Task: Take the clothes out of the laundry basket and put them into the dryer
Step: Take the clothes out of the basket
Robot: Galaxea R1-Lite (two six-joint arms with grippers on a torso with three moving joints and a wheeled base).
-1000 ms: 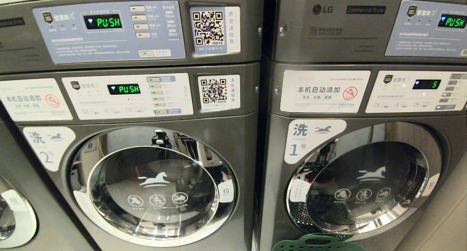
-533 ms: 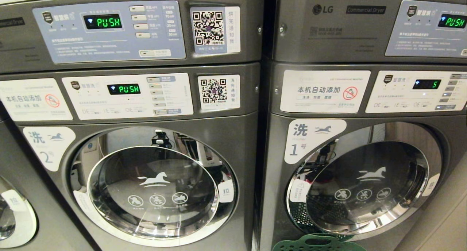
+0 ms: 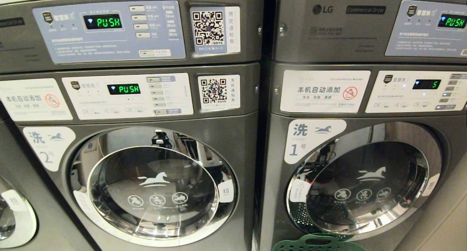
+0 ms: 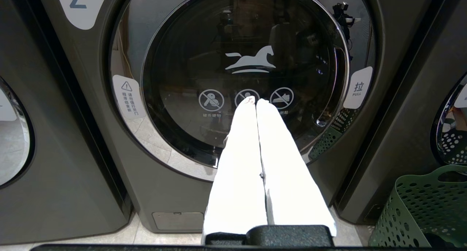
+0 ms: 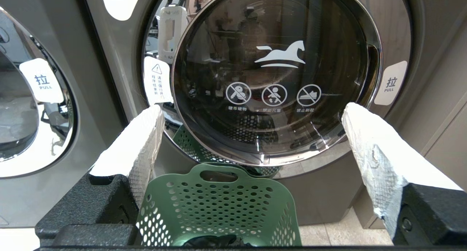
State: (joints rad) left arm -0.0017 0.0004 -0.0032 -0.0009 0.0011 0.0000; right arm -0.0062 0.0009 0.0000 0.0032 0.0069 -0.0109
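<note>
The head view shows only the machine fronts and, at 6 o'clock, the green laundry basket (image 3: 316, 242) rim. The right wrist view adds the right gripper (image 5: 251, 114) spread wide and empty above it, a dark item inside. The left gripper (image 4: 253, 101) is pressed closed, empty, facing machine 2's door (image 4: 240, 76).

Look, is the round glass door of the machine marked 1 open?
No, the round glass door sits closed in its frame, behind the green perforated plastic laundry basket.
</note>
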